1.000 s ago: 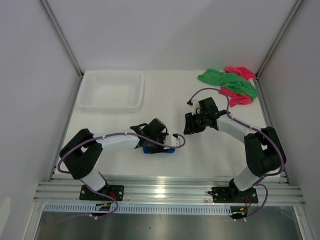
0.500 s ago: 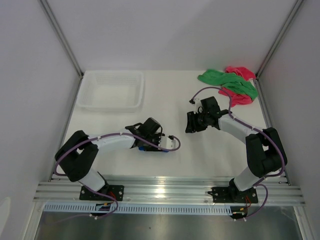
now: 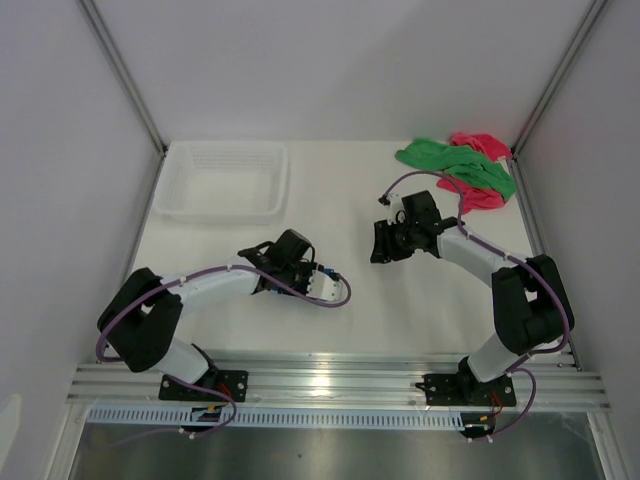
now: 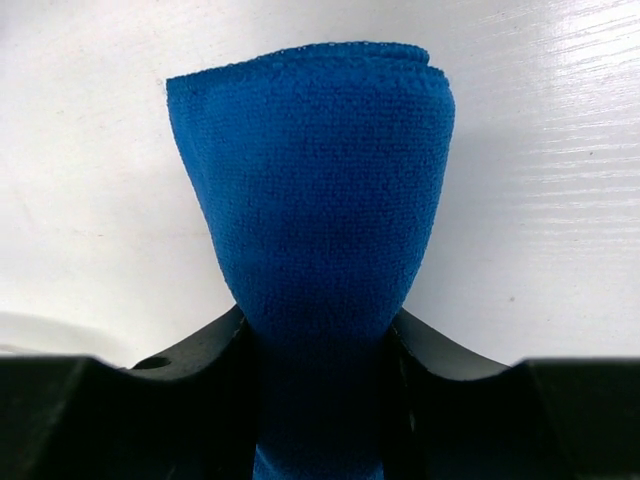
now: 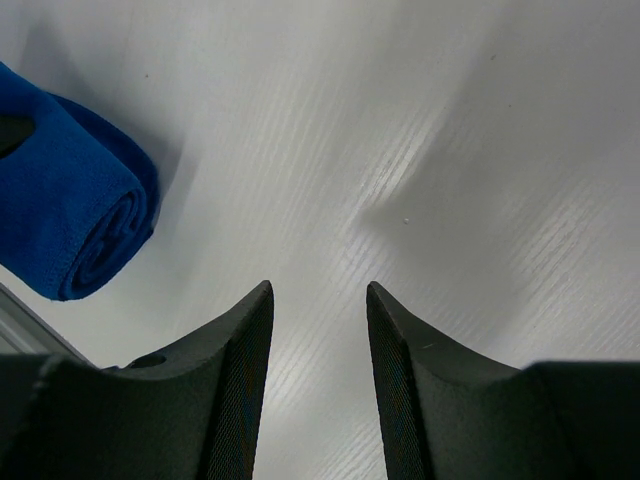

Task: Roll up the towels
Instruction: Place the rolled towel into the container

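- A white table (image 3: pixel 340 190) is seen from above, with two robot arms bolted at its near edge.
- The blue towel (image 4: pixel 320 200) is rolled into a thick tube and is held near the front left of the table, at the tip of the left arm.
- The left gripper (image 4: pixel 318 325) is clamped on this roll. Its two black fingers are pressed against either side, and the cloth is pinched narrow where they meet it.
- In the right wrist view, the spiral end of the roll is seen at the left edge of the picture. Whether it touches the table cannot be told.
- The right gripper (image 5: pixel 318 295) is held over bare table near the middle, with its jaws spread and nothing between them.
- The green towel (image 3: pixel 455 162) and the pink towel (image 3: pixel 480 195) are heaped together, crumpled and unrolled, in the far right corner, with the green one draped across the pink one.
- A white basket (image 3: pixel 222 212) is set in the far left corner, well apart from all three towels.
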`<state>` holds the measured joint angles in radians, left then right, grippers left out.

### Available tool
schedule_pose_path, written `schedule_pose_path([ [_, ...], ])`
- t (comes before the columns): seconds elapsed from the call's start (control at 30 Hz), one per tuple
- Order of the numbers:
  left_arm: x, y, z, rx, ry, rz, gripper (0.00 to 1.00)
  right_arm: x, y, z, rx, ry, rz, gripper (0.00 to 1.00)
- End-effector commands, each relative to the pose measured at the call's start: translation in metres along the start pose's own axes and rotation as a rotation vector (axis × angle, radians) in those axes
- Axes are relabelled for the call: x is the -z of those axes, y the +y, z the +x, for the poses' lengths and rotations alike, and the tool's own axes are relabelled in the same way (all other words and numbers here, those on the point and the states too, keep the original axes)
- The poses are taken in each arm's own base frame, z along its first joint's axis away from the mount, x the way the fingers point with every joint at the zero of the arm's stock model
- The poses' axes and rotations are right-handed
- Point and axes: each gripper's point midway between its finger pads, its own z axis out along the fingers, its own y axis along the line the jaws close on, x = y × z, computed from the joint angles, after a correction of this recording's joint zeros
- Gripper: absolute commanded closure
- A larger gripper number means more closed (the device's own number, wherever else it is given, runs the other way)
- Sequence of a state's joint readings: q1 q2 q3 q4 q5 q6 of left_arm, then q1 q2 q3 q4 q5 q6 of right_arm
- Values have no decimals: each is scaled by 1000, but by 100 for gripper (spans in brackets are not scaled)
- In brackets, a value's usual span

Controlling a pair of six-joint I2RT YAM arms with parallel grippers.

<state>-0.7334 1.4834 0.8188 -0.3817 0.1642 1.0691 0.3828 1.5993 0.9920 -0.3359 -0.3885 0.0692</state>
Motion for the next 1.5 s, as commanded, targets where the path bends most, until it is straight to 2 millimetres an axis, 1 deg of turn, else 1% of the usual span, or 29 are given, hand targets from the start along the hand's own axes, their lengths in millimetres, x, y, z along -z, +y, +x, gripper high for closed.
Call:
schedule_pose_path([
  [0.0, 16, 26, -16, -66, -66, -58, 82, 2, 1, -23, 40, -48, 1, 55],
  [0.07, 16, 27, -16, -70, -69, -55, 82, 2, -1, -23, 39, -47, 5, 54],
  [0.1, 16, 24, -17, -70, -77, -38, 83, 1, -1, -24, 40, -47, 6, 55],
  [0.17, 15, 14, -18, -63, -88, 16, 83, 1, -1, -24, 42, -47, 7, 55],
  [0.2, 15, 5, -18, -57, -93, 60, 81, 1, -2, -23, 39, -45, 8, 55],
  [0.23, 14, -9, -17, -37, -97, 122, 79, 0, -2, -23, 39, -44, 10, 55],
  [0.3, 9, -21, -13, 17, -91, 162, 77, 0, -3, -22, 38, -41, 9, 55],
  [0.37, 7, -27, -11, 51, -84, 182, 76, -1, -2, -22, 39, -40, 8, 55],
  [0.4, 4, -34, -8, 62, -76, 202, 73, -1, -3, -22, 37, -40, 9, 55],
  [0.5, 4, -40, -7, 92, -73, 213, 69, -2, -4, -21, 35, -33, 9, 55],
  [0.57, 3, -44, -6, 107, -66, 221, 69, -2, -4, -21, 35, -30, 9, 55],
  [0.63, 1, -52, -2, 114, -54, 234, 65, -3, -4, -21, 34, -30, 8, 55],
  [0.67, 0, -51, -2, 107, -49, 228, 56, -4, -4, -21, 34, -28, 7, 55],
  [0.77, -4, -65, 3, 100, -32, 252, 42, -4, -4, -21, 32, -25, 5, 55],
  [0.83, -6, -74, 4, 117, -23, 269, 40, -5, -5, -21, 36, -24, 7, 55],
  [0.87, -7, -74, 1, 119, -27, 271, 32, -4, -5, -21, 35, -21, 9, 55],
  [0.93, -10, -78, 2, 133, -9, 278, 30, -4, -5, -20, 37, -20, 9, 55],
  [0.97, -12, -80, 5, 139, 8, 286, 26, -4, -6, -20, 36, -18, 10, 54],
  [1.13, -18, -83, 8, 151, 49, 293, 27, -3, -7, -21, 38, -19, 10, 55],
  [1.27, -20, -81, 7, 184, 65, 295, 38, -1, -8, -22, 36, -25, 12, 55],
  [1.33, -20, -80, 7, 193, 67, 290, 41, -1, -8, -22, 36, -25, 13, 55],
  [1.4, -21, -77, 6, 203, 66, 274, 50, -1, -10, -22, 34, -26, 15, 55],
  [1.43, -21, -78, 7, 210, 71, 274, 58, -1, -11, -22, 33, -26, 16, 55],
  [1.47, -21, -77, 7, 213, 69, 271, 62, 0, -12, -23, 33, -29, 16, 55],
])
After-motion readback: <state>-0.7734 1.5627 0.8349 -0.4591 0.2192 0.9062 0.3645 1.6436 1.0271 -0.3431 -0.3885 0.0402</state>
